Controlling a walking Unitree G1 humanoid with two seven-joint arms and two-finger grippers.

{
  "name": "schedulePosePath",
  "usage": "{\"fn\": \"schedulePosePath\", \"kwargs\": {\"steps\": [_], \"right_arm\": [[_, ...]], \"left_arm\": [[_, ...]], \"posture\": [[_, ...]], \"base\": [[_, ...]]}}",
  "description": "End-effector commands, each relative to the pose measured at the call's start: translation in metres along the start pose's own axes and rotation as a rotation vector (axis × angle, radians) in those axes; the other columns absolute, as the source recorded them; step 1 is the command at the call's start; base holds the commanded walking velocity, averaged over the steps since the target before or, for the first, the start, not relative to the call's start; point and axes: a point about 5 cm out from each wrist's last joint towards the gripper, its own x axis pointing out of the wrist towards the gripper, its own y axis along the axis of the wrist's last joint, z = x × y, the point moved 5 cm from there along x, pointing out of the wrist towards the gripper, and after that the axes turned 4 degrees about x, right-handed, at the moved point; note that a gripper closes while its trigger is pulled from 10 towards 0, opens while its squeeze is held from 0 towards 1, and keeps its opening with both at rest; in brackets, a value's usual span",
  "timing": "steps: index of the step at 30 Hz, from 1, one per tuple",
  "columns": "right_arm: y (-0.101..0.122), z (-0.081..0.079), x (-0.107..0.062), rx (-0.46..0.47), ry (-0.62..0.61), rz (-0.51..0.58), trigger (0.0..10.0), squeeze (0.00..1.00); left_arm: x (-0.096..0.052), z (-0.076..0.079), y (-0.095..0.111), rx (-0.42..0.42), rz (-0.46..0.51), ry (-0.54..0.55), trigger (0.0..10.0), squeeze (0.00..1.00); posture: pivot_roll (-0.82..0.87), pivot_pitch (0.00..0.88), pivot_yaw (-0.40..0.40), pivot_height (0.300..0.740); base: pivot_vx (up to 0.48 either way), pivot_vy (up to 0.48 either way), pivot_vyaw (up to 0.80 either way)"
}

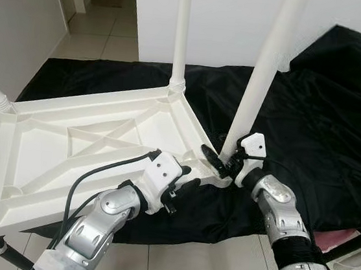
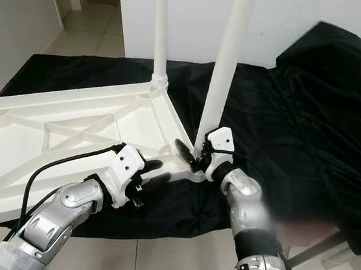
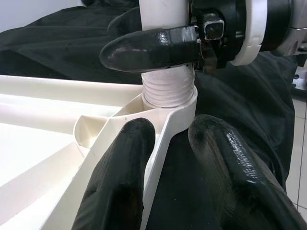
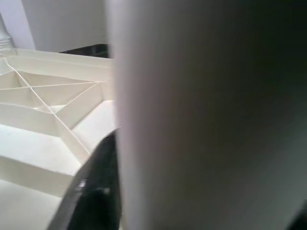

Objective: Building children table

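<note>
the right claw (image 1: 224, 161) is clamped round the base of a white leg (image 1: 258, 85), just above its threaded end, so the leg stands upright in the corner socket (image 3: 169, 103) of the upturned tabletop (image 1: 41, 158). that low hold probably lets the wrist turn the leg down into the thread while keeping it straight. the left claw (image 1: 188, 183) has its fingers (image 3: 120, 177) straddling the rim of that same corner, one inside and one outside the wall; they are open around it, most likely ready to hold the top in place. the tabletop lies underside up, ribs showing, on a black sheet (image 1: 326, 112) spread over a table. another leg (image 1: 182, 31) already stands in the far corner. the thread is still showing above the socket, so this leg seems not fully seated.
</note>
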Motion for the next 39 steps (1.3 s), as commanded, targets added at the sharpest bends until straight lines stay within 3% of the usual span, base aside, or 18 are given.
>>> {"fn": "schedulePosePath", "kwargs": {"steps": [1,12,13,25,30,33,37,39], "right_arm": [[-0.007,-0.008,0.002,-0.010,0.048,-0.030,0.0,0.00],[-0.015,-0.005,-0.005,0.024,0.049,-0.042,0.0,0.00],[-0.017,-0.004,-0.006,0.034,0.037,-0.043,10.0,0.00],[-0.028,0.003,-0.012,0.047,-0.166,-0.070,10.0,0.00],[-0.031,-0.005,-0.016,0.120,-0.332,-0.063,10.0,0.00],[-0.032,-0.007,-0.017,0.133,-0.365,-0.065,10.0,0.00],[-0.033,-0.018,-0.020,0.192,-0.520,-0.066,10.0,0.00],[-0.033,-0.018,-0.020,0.192,-0.520,-0.066,10.0,0.00]], "left_arm": [[0.000,0.001,-0.003,0.002,-0.014,-0.017,10.0,0.00],[0.000,0.000,-0.003,0.001,-0.013,-0.010,10.0,0.00],[0.000,0.001,-0.003,0.000,-0.013,-0.011,10.0,0.00],[-0.001,-0.001,-0.005,-0.003,-0.020,-0.003,10.0,0.00],[-0.001,-0.002,-0.007,-0.009,-0.024,0.016,10.0,0.00],[-0.001,-0.002,-0.008,-0.010,-0.024,0.017,10.0,0.00],[-0.001,-0.001,-0.009,-0.009,-0.026,0.014,10.0,0.00],[-0.001,-0.001,-0.009,-0.009,-0.026,0.014,10.0,0.00]], "posture": [[-0.02,0.007,0.046,0.740],[-0.02,0.010,0.038,0.740],[-0.02,0.010,0.038,0.740],[-0.03,0.015,0.034,0.740],[-0.03,0.011,0.025,0.740],[-0.04,0.011,0.025,0.740],[-0.04,0.007,0.021,0.740],[-0.04,0.007,0.021,0.740]], "base": [[0.000,0.000,0.00],[0.000,0.000,0.00],[0.000,0.000,0.00],[0.000,0.000,0.00],[0.000,0.000,0.00],[0.000,0.000,0.00],[0.000,0.000,0.00],[0.000,0.000,0.00]]}}
